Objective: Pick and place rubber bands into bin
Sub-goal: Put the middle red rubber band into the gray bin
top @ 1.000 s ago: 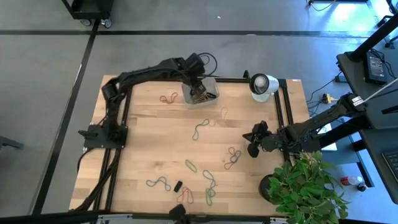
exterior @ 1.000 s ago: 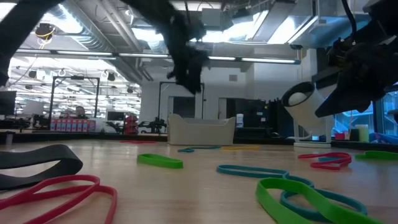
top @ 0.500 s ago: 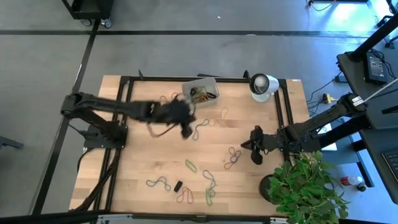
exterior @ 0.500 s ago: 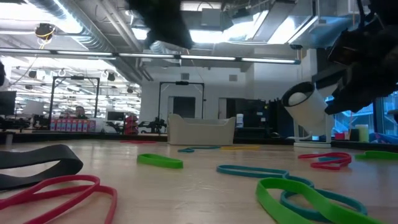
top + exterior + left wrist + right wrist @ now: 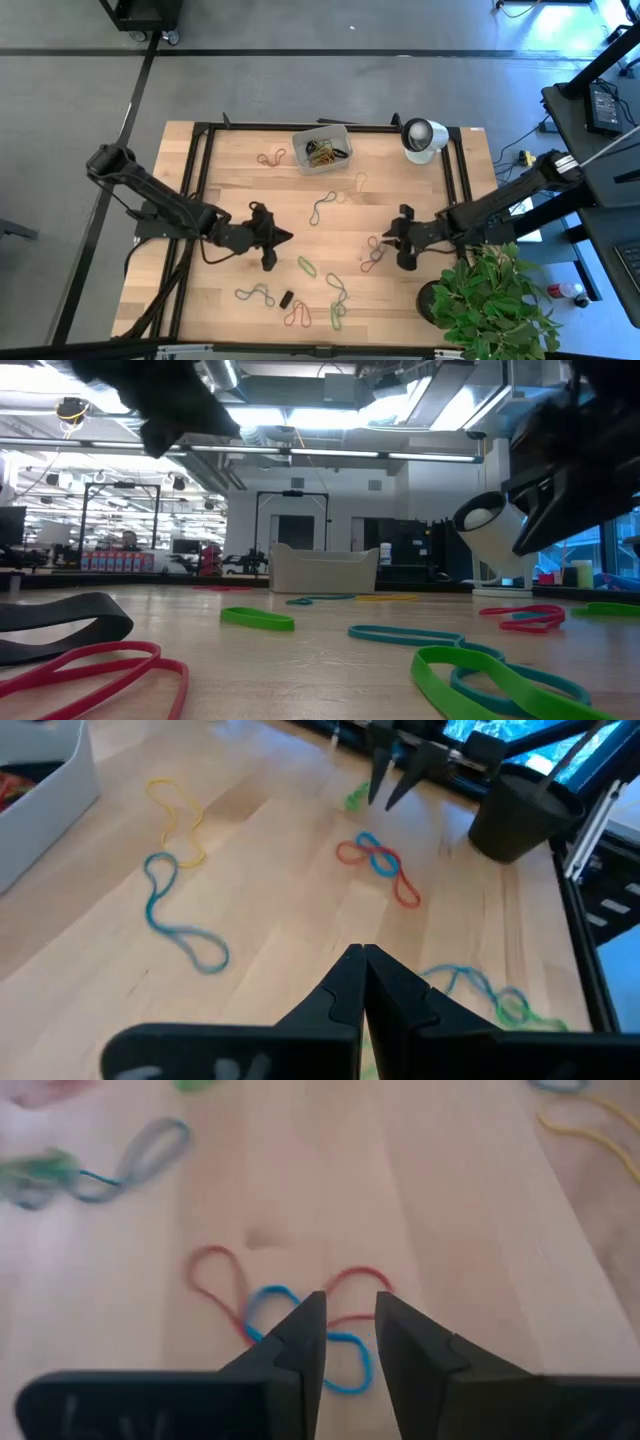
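Several rubber bands lie scattered over the wooden surface, mostly across its middle and near half, in green, red, blue and yellow. The bin sits at the far edge of the surface, near the middle, with a tangle of bands already inside it; a red band lies just beside it on the left. A white round camera-like object stands at the far right corner.

The left gripper hovers over the middle-left of the surface, its fingers pressed together with nothing between them, as the left wrist view shows. A green band lies near it, toward the near edge.

The right gripper is low over the right half, directly above a tangled red and blue band. Its fingers stand a little apart, straddling the band's loops without clamping them.

Near the front edge lie a blue band, a small black band, a red band and a green one. A potted plant stands on the surface's near right corner.
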Controlling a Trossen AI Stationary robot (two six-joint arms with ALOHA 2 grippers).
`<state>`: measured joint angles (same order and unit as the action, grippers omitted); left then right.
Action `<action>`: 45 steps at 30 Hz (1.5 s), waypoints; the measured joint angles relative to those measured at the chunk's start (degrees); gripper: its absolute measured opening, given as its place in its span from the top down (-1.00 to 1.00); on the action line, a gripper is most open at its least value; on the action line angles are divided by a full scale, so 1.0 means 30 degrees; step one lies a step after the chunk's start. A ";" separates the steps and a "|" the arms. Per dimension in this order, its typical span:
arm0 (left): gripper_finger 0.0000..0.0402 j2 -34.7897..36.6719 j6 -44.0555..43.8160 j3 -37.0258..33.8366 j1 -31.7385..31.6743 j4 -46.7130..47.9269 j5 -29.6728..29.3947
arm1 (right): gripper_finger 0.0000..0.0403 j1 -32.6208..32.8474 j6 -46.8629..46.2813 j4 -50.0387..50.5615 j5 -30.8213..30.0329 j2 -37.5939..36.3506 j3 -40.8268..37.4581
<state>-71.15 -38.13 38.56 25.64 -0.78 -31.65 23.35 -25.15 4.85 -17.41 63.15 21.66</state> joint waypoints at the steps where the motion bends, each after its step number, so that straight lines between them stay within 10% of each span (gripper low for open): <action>1: 0.99 0.0098 -0.0225 -0.0192 0.0185 0.0031 -0.0263 | 0.53 -0.0067 -0.0114 0.0556 -0.0196 0.0598 0.0410; 17: 0.99 0.7299 0.2659 -0.4613 0.0528 -0.0242 0.0537 | 0.55 -0.2420 -0.2433 0.4422 0.1432 0.9647 0.5937; 24: 0.99 1.1198 0.5046 -0.7300 -0.0134 -0.1124 0.0937 | 0.95 -0.2469 -0.3053 0.7300 0.2155 1.0872 0.8334; 45: 0.99 1.3738 0.6764 -1.1136 -0.7560 -0.3827 1.1074 | 1.00 -0.8208 0.6935 1.1367 -0.3554 1.2280 2.3604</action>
<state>-29.93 -17.84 5.15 2.96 -12.26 1.57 -1.27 -4.35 38.96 -28.07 99.99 92.47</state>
